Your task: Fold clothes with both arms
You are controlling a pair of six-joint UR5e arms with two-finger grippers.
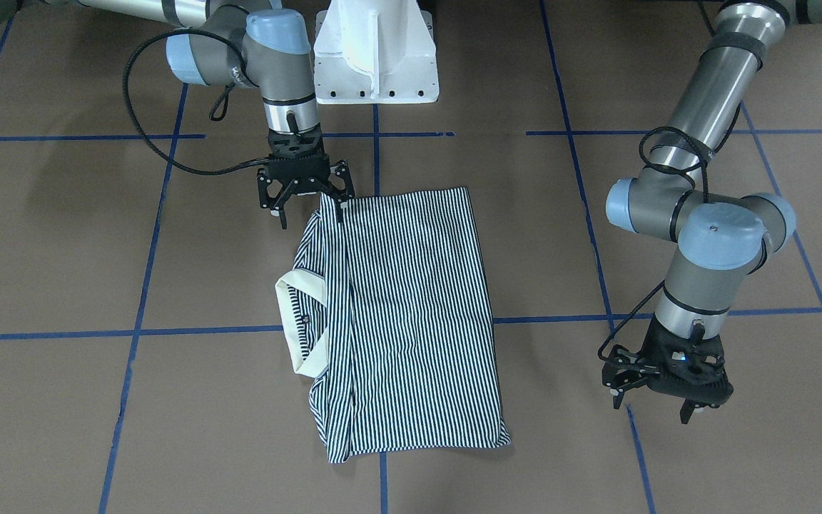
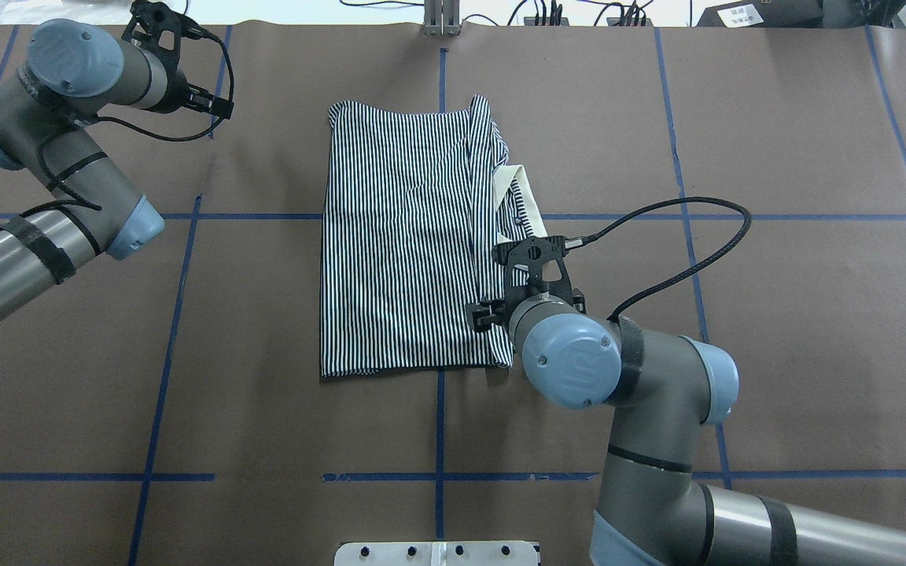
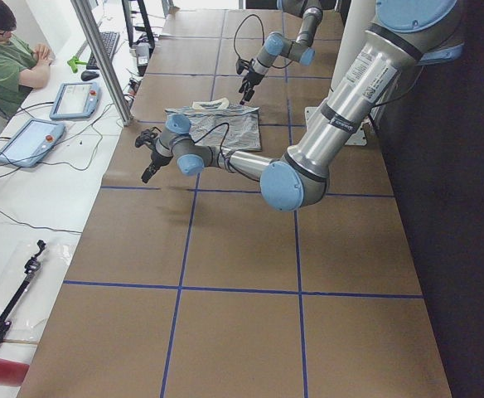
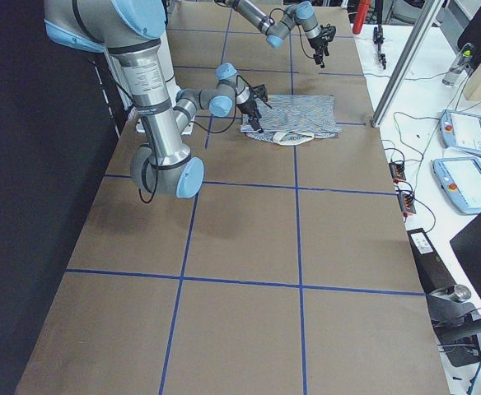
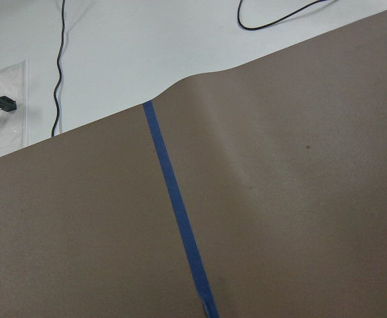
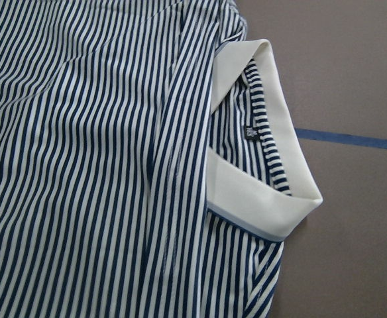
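Hovering with right gripper (image 1: 311,214), jaws spread wide, at the folded shirt's (image 1: 411,321) collar-side corner; holding left gripper (image 1: 651,408) open too, well apart.

Polo shirt (image 1: 411,314): thin navy-white stripes; collar (image 6: 277,119) plain cream. Table (image 1: 61,250) brown, tape lines (image 1: 204,330) blue.

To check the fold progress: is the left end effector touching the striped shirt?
Apart. The front-facing view shows bare table between the left end effector and the striped shirt.
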